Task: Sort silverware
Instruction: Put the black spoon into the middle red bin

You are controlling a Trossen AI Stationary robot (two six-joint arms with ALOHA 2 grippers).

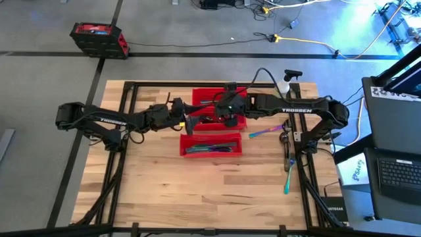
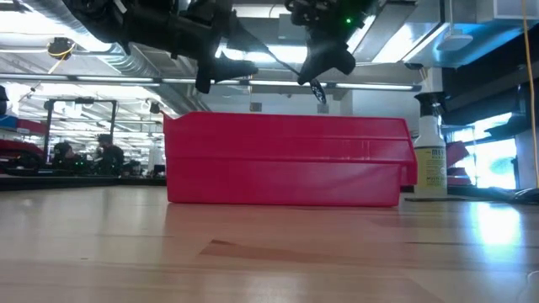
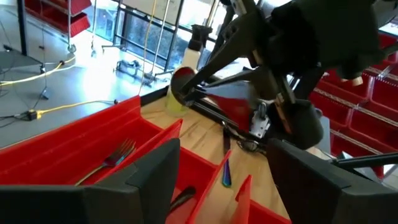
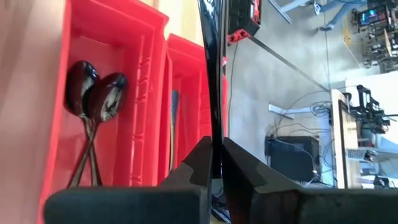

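Silverware: one slim dark metal spoon pinched upright between the closed fingers of the right gripper above the long red plastic bins, two dark glossy spoons lying in the bin below it; left gripper alongside, fingers spread, empty.

The bins are bright red on a pale wood table. Loose silverware shimmers teal and purple (quite iridescent). Two spoons look glossy dark.
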